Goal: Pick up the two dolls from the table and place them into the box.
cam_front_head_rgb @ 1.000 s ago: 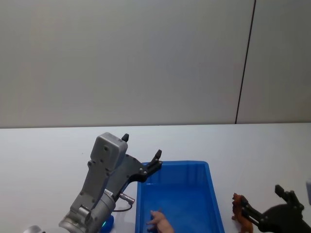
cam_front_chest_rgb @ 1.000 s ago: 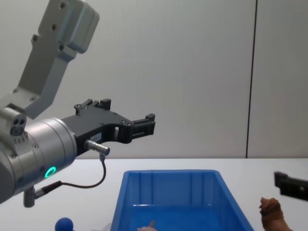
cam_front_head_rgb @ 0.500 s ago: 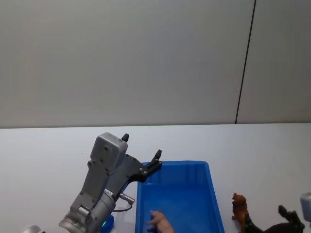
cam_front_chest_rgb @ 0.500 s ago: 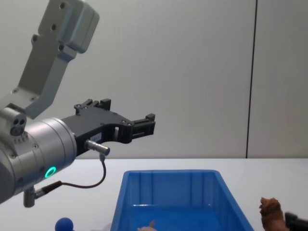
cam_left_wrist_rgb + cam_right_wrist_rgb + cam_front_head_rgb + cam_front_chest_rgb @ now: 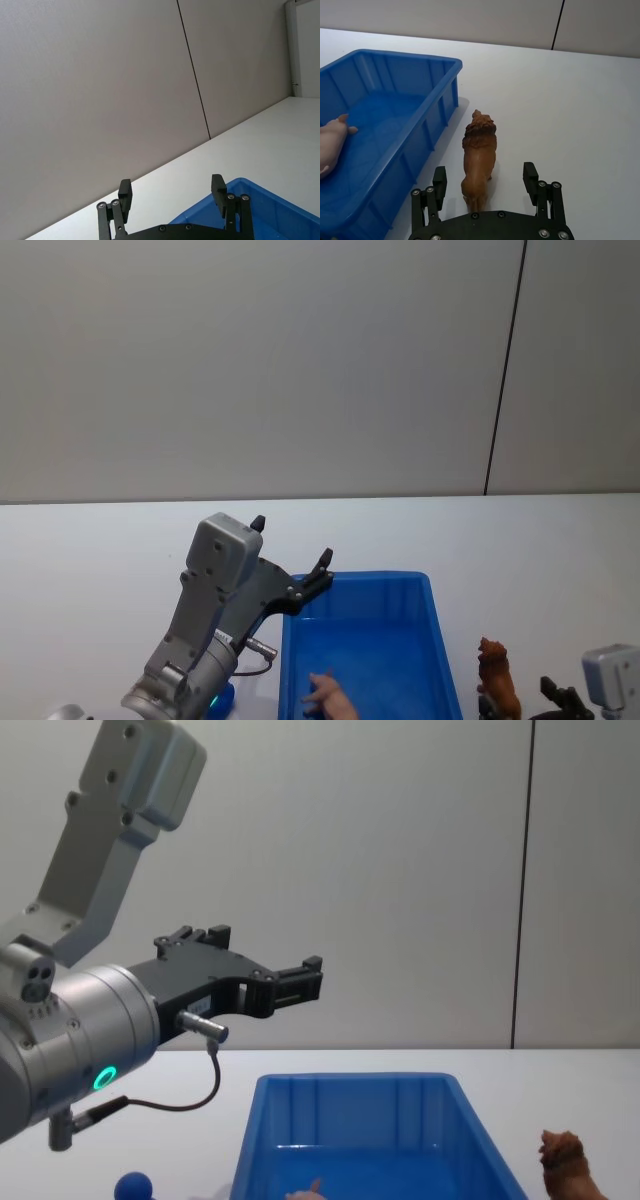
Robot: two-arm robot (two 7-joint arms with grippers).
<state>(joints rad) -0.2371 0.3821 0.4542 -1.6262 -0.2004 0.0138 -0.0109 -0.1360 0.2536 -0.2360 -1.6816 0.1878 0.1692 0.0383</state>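
The reddish-brown lion doll (image 5: 479,148) stands upright on the white table (image 5: 570,110), just right of the blue box (image 5: 410,56). My right gripper (image 5: 485,179) is open, one finger on each side of the lion's hindquarters, not touching it. The pale pink doll (image 5: 330,146) lies inside the box. In the head view the lion doll (image 5: 497,678) stands by the box (image 5: 372,578), with the pink doll (image 5: 328,695) inside. My left gripper (image 5: 171,190) hangs open and empty above the box's far left corner; the chest view shows the left gripper (image 5: 292,982) well above the box (image 5: 350,1078).
A small blue knob (image 5: 133,1185) sits on the table left of the box, under my left arm (image 5: 215,620). A grey wall with a dark vertical seam (image 5: 505,370) stands behind the table. Bare tabletop stretches to the right of the lion.
My right gripper has lowered toward the table, dropping out of the chest view, so the lion now sits between its fingertips. The lion, the pink doll and the left arm have not moved.
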